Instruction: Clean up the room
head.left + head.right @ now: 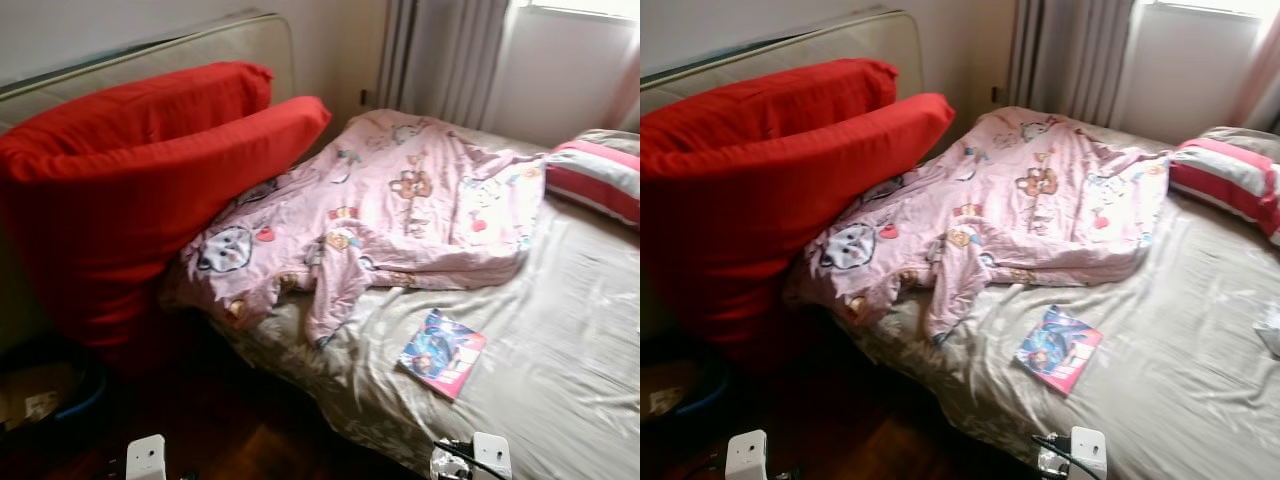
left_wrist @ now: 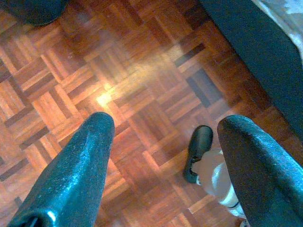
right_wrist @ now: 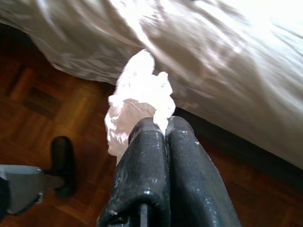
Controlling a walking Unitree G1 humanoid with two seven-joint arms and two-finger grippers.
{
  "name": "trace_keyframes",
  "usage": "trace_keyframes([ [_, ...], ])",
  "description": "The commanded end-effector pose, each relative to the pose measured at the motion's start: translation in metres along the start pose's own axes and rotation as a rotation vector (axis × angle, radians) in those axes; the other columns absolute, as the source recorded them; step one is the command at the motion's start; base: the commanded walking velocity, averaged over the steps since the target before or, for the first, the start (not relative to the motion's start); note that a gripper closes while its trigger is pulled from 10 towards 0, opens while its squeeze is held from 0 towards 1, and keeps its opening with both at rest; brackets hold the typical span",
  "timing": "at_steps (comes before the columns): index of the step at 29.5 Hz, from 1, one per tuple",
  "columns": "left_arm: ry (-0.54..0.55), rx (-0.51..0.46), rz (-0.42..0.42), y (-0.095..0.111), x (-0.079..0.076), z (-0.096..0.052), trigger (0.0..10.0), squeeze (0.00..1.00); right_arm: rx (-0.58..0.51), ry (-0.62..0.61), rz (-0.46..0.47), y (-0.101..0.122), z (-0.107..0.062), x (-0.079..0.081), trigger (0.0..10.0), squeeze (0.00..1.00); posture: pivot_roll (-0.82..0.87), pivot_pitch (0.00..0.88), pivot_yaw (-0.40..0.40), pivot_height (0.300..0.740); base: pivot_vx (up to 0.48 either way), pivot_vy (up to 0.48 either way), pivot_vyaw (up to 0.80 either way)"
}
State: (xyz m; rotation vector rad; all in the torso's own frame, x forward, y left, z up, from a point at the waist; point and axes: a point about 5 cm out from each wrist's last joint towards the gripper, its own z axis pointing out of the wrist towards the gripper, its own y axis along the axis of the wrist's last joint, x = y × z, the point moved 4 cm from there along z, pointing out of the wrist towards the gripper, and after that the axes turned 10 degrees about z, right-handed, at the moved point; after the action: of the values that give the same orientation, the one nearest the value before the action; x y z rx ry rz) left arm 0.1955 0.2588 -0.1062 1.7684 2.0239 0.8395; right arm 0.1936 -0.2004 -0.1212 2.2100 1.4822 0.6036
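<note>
The right end effector is clamped on a crumpled white tissue, its two black fingers pressed together with the wad bulging out beyond the tips. It hangs low, beside the bed's edge and above the floor. The left end effector hangs idle over the parquet with its fingers spread and nothing between them.

The step in hand looks like carrying the tissue off to be thrown away. The wad is soft and light, so the pinch should hold firm, and the arm is best kept clear of the hanging sheet so nothing snags it loose. Where a bin stands cannot be told; a dark round tub sits on the floor at the left, but its purpose is unclear.

The floor is glossy wooden parquet in a basket-weave pattern. The bed wears a shiny beige sheet, wrinkled. A thin glossy book lies flat near its edge. Further in, a pink blanket with cartoon prints lies rumpled, one corner touching a big folded red cushion propped against a leaning mattress. A red-and-white striped pillow rests at the far right, under the window.
</note>
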Motion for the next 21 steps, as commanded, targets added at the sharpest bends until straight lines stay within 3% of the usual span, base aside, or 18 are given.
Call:
trace_keyframes([
  [1, -0.006, 0.011, 0.023, -0.0016, 0.0011, -0.0002, 10.0, 0.00, 0.003, -0.009, 0.010, 0.0004, 0.0001, -0.0014, 10.0, 0.00, 0.08, 0.000, 0.019, 0.740, 0.000, 0.326, 0.00],
  [21, -0.016, 0.017, 0.048, -0.0028, 0.0018, -0.0005, 10.0, 0.00, 0.008, -0.011, -0.020, -0.0026, 0.0001, 0.0029, 10.0, 0.00, 0.06, 0.024, 0.039, 0.740, 0.000, 0.448, 0.00],
])
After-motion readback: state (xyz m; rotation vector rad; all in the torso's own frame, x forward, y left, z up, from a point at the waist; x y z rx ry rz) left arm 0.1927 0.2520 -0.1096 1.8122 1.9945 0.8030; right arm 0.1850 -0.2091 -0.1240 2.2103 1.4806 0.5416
